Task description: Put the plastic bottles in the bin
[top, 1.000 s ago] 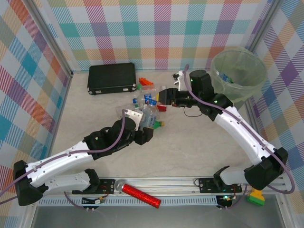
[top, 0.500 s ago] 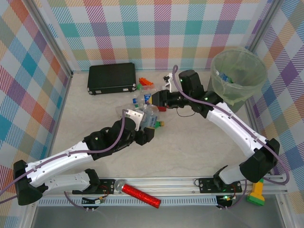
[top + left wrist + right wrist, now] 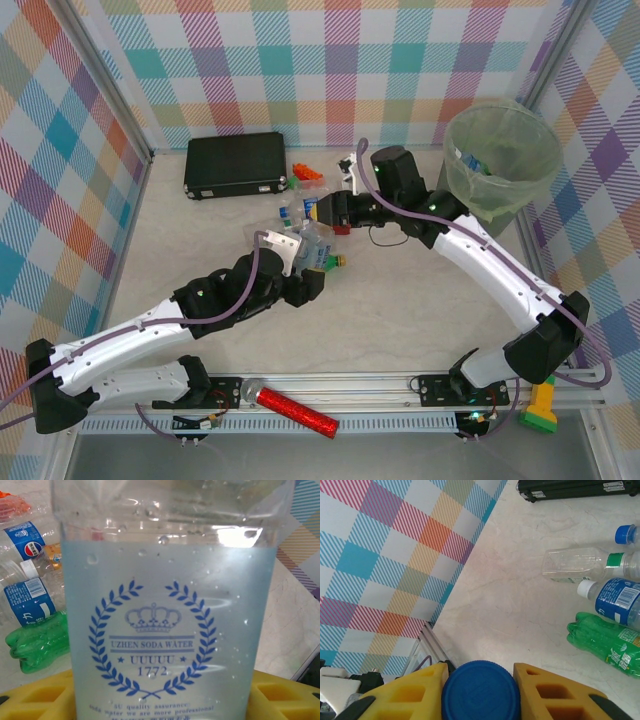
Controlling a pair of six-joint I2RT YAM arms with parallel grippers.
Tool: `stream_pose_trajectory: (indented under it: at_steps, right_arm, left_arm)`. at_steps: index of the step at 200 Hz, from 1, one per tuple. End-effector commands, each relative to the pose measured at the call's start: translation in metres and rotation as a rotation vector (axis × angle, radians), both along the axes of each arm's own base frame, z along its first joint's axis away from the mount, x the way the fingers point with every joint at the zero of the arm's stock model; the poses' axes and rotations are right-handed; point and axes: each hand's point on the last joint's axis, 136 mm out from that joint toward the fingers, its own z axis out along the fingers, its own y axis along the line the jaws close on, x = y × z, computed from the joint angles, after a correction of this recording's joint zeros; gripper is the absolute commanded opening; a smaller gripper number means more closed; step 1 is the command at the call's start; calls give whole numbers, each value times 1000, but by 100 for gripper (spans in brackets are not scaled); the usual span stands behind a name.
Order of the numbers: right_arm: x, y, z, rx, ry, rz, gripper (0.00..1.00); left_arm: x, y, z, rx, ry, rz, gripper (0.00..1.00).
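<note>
Right wrist: end effector (image 3: 480,679) clamps cap (image 3: 481,697).

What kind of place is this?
Probably a robot lab test cell: plaid panels wall in a tabletop, a left arm and right arm are bolted to a rail at its near edge, and plastic bottles lie near a lined bin.

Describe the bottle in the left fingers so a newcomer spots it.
Start at the black case at the table's far left; the bottle heap lies right of it. At the heap's near edge, the left fingers hold a clear bottle, the one printed with a blue crown and wreath.
</note>
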Motion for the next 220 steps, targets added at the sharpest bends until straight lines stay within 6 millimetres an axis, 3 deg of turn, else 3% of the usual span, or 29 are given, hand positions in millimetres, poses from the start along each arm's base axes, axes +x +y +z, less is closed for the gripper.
stream_pose_trajectory:
  at_steps: [1, 21, 38, 66, 95, 136, 164, 220]
  right_arm:
    - [-5, -1, 8, -19, -31, 5, 29]
    - [-1, -9, 16, -32, -68, -39, 27]
    - [4, -19, 24, -56, -113, -91, 26]
    - [15, -43, 41, -89, -202, -198, 26]
    - [32, -82, 61, -138, -296, -352, 26]
    - [57, -152, 87, -221, -375, -570, 26]
    - [70, -202, 115, -285, -490, -737, 26]
    - [97, -279, 168, -535, -767, -1038, 25]
  left_arm:
    - [-2, -2, 26, -59, -39, -8, 62]
    - [-2, 1, 30, -73, -46, 2, 77]
    - [-3, 6, 33, -85, -53, 14, 100]
    - [-5, 17, 40, -106, -73, 36, 100]
    - [-6, 33, 46, -126, -97, 78, 99]
    - [-8, 51, 48, -147, -123, 119, 100]
    - [-9, 54, 44, -146, -122, 127, 100]
    - [-10, 61, 39, -163, -132, 149, 100]
